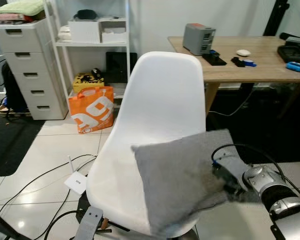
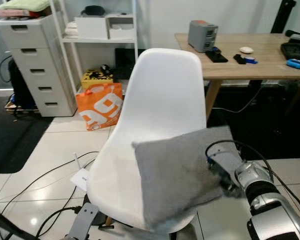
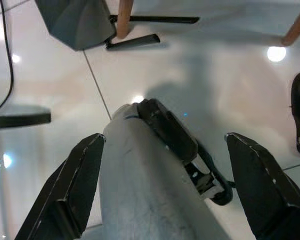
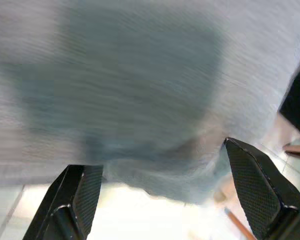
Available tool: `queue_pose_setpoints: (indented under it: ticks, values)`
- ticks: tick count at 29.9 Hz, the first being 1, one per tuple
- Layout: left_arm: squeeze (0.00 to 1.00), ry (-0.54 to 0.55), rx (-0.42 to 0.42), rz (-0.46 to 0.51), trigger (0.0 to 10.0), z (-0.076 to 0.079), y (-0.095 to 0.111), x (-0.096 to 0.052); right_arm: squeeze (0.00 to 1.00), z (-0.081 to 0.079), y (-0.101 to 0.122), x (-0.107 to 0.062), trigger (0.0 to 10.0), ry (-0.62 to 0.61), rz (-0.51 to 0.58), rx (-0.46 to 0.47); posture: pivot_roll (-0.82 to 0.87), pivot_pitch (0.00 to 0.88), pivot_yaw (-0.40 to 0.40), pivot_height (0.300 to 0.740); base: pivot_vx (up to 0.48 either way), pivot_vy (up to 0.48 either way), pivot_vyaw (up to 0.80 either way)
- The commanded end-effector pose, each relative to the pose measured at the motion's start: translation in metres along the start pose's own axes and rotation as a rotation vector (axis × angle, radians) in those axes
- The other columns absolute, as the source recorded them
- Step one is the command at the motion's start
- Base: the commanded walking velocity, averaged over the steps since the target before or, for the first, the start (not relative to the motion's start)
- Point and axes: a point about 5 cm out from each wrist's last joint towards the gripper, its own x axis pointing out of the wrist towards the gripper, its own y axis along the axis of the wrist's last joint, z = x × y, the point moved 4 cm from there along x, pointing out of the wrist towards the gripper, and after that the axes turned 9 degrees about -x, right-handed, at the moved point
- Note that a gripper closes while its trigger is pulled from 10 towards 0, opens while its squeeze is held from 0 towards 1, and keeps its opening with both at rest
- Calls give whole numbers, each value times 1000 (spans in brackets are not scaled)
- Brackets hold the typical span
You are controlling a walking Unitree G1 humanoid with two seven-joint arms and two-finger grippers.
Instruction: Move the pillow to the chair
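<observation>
My right gripper, fingers spread, faces the grey pillow overhanging the chair at five o'clock (could slide off).

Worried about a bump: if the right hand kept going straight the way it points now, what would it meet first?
Most likely the grey pillow: the open right hand points straight at its fabric, close in front. Behind the pillow comes the white chair, though depth is hard to judge.
</observation>
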Motion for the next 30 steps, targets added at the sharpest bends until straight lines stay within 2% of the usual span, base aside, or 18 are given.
queue_pose_setpoints:
  ticks: [1,6,10,13,15,16,18,19,20,25,27,30]
  values:
    - [0,-9,16,-10,10000,5,-1,1,0,11,23,-3,10000,-64,88,22,-178,0,-42,556,0,0,0]
    - [0,-19,15,-2,10000,17,2,2,0,19,19,-3,10000,-147,57,77,-177,5,-43,556,0,0,0]
    - [0,-20,15,-1,10000,18,2,3,0,21,17,-3,10000,-164,49,92,-178,4,-43,556,0,0,0]
    - [0,-18,15,-2,10000,13,-1,2,0,19,22,-1,10000,-171,78,145,-176,5,-43,556,0,0,0]
    - [0,-13,17,-3,10000,6,-4,0,0,6,41,2,10000,-112,170,252,-172,10,-41,556,0,0,0]
    - [0,-13,17,-3,10000,6,-4,0,0,6,41,2,10000,-112,170,252,-172,10,-41,556,0,0,0]
    - [0,-11,19,-3,10000,2,-4,0,0,-9,59,4,10000,-26,248,371,-171,10,-41,556,0,0,0]
    - [0,-11,19,-3,10000,2,-4,0,0,-9,59,4,10000,-26,248,371,-171,10,-41,556,0,0,0]
    - [0,-9,20,-2,10000,1,-4,0,0,-19,69,6,10000,26,276,452,-165,12,-40,556,0,0,0]
    - [0,-7,21,-1,10000,1,-4,0,0,-24,73,6,10000,53,275,499,-165,11,-41,556,0,0,0]
    - [0,-5,22,1,10000,0,-3,0,0,-33,76,7,10000,123,261,538,-164,16,-38,556,0,0,0]
    - [0,-5,23,2,10000,-1,-1,0,0,-41,80,6,10000,187,261,525,-166,23,-36,556,0,0,0]
